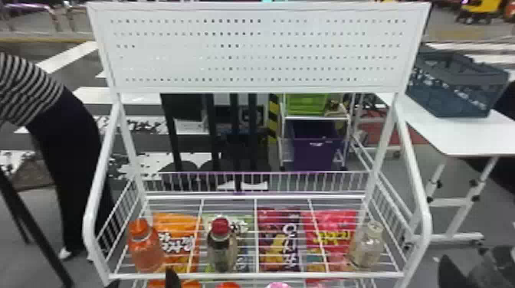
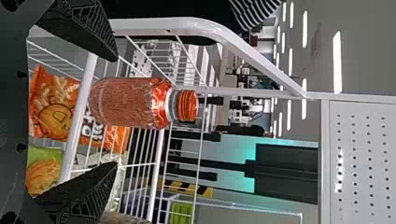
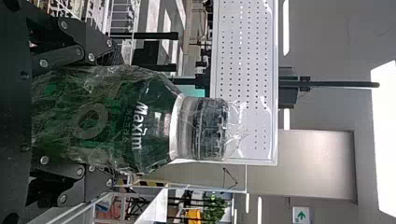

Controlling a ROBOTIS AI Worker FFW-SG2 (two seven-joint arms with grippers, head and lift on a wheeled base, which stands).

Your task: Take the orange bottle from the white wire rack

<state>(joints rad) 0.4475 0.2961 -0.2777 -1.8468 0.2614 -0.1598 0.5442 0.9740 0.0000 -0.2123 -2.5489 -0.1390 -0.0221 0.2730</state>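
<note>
The orange bottle [image 1: 146, 249] stands upright at the left end of the white wire rack's [image 1: 237, 275] shelf. At the bottom edge, my left gripper [image 1: 143, 282] is in front of the rack near that bottle. In the left wrist view, the open left gripper [image 2: 115, 112] has one finger to each side of the orange bottle [image 2: 128, 102], with gaps between. My right gripper [image 1: 450, 274] is at the lower right, outside the rack. Seen from its wrist, the right gripper [image 3: 114, 116] is shut on a green jar [image 3: 116, 121] in clear wrap.
A red-capped dark bottle [image 1: 222, 249] and a clear bottle [image 1: 368, 247] share the shelf. Snack bags [image 1: 279, 241] lie beneath the wires. Side rails [image 1: 89, 214] border the rack; a white table [image 1: 471, 134] with a dark crate [image 1: 456, 88] is at right.
</note>
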